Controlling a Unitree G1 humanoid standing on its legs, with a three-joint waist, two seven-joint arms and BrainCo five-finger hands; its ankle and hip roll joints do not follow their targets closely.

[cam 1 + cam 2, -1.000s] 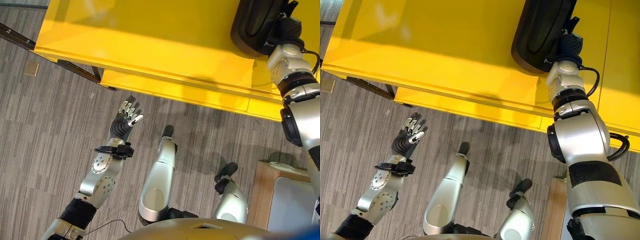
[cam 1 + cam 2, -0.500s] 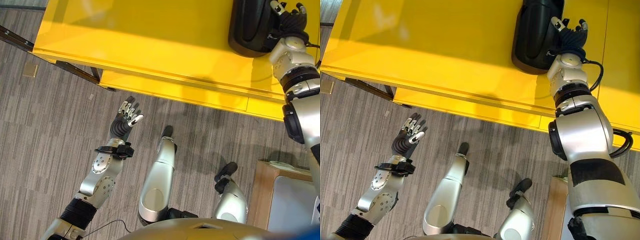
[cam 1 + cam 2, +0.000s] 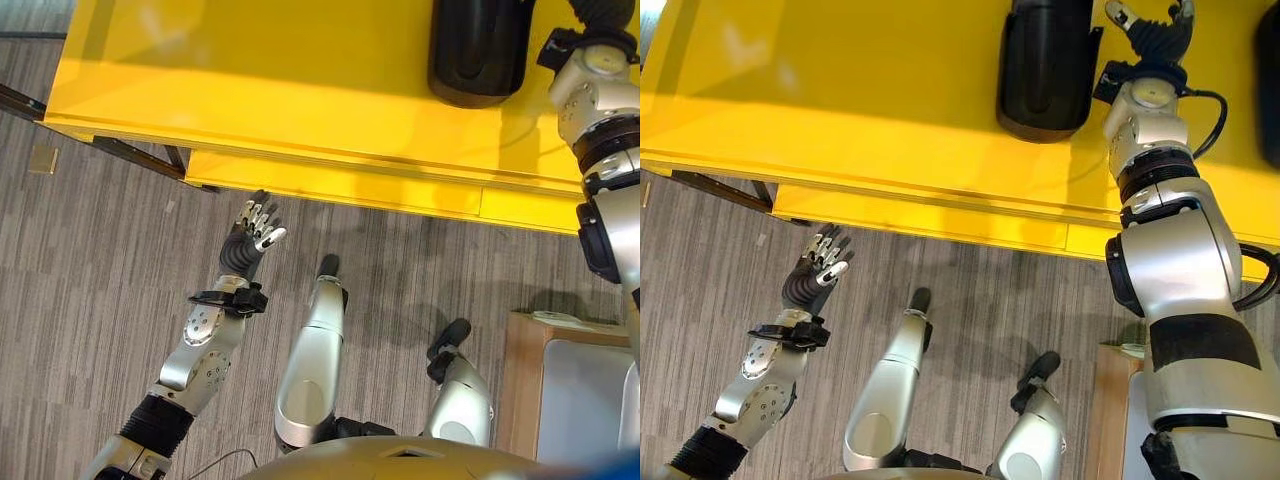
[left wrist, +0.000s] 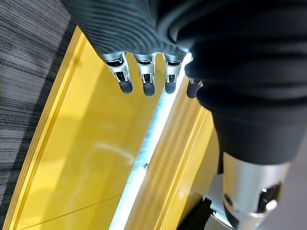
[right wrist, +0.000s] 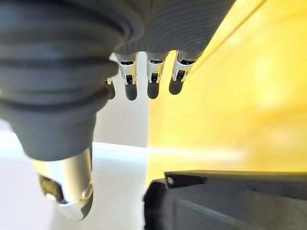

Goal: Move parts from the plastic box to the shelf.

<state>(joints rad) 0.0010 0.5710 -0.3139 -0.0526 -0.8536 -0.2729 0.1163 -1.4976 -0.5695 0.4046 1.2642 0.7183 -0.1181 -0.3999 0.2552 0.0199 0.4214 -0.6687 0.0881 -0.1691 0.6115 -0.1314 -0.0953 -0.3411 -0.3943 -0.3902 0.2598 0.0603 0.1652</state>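
A black moulded part (image 3: 1045,65) lies on the yellow shelf (image 3: 250,90), near its front edge; its end also shows in the right wrist view (image 5: 216,201). My right hand (image 3: 1150,35) hovers just to the right of the part, fingers (image 5: 151,81) straight and open, holding nothing and apart from it. High over the floor in front of the shelf's edge, my left hand (image 3: 255,225) is held out with relaxed open fingers (image 4: 144,79) and is empty.
Another dark object (image 3: 1270,80) sits on the shelf at the far right. A wood-rimmed box (image 3: 520,380) with a grey inside stands on the floor at the lower right. Dark shelf legs (image 3: 130,152) show at the left.
My right hand has let go of the black part and drawn back to its right with fingers spread. The camera has shifted a little. The left hand has stayed put.
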